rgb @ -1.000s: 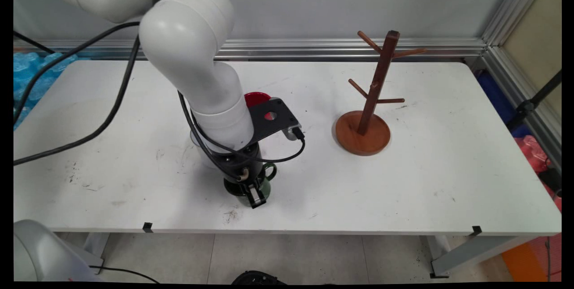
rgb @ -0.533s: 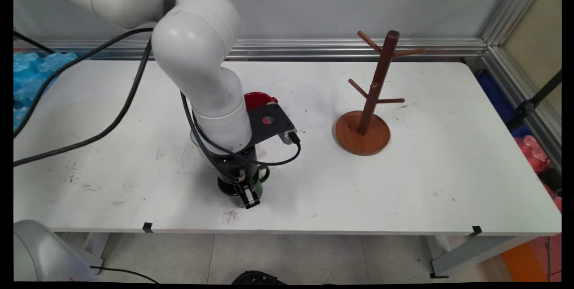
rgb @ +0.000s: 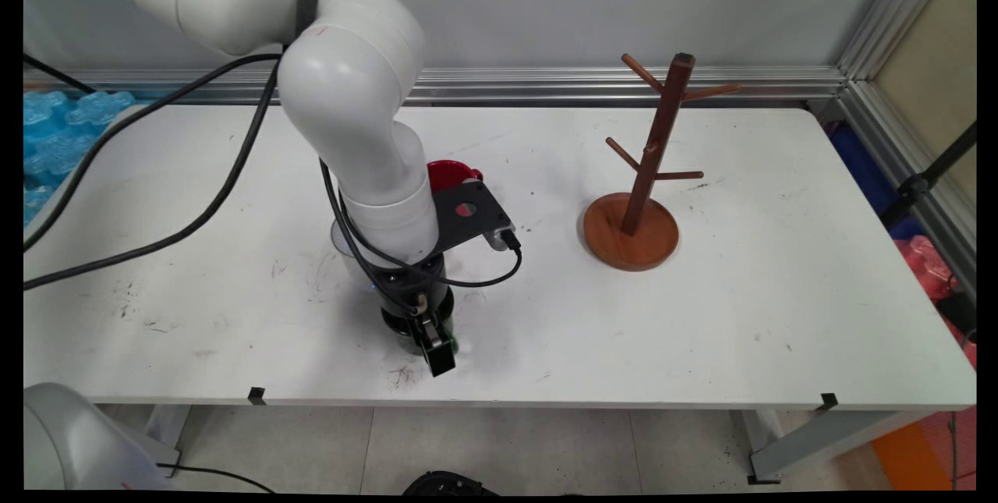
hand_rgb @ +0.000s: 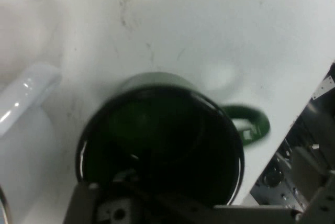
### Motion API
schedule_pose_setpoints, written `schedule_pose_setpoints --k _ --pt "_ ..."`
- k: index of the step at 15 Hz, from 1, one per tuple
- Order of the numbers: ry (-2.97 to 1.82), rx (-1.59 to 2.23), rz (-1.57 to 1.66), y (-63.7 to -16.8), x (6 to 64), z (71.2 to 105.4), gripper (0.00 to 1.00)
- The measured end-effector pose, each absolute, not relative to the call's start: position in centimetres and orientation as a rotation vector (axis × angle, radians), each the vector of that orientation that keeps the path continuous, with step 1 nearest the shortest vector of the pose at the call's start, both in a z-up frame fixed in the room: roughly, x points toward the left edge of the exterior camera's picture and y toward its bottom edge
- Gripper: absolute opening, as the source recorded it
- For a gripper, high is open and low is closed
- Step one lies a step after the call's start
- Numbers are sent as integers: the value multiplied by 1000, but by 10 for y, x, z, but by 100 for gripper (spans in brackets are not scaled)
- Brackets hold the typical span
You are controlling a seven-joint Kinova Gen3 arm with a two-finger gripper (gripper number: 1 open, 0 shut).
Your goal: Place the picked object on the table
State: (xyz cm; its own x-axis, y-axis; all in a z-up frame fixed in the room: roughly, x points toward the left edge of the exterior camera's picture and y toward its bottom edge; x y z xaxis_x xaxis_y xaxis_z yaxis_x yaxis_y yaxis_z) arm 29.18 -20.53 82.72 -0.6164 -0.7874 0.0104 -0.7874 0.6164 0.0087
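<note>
Surface: white table scuffed with dark marks, grey wall and aluminium rail behind it.
Gripper: black gripper points straight down near the table's front edge, right over a dark green mug; its fingers are spread fully open.
Green mug: stands upright on the table, mouth open toward the hand camera, handle sticking out to one side; in the main view only a sliver of green shows beside the gripper.
White cup: pale cup just behind the arm's wrist, mostly hidden.
Red mug: red mug further back, partly covered by the black camera plate.
Mug tree: brown wooden stand with pegs, upright on a round base, well apart to the right.
</note>
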Motion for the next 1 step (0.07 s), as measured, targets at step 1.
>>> schedule_pose_setpoints --k 1 --pt "-2807 1369 1 -206 292 828 100"
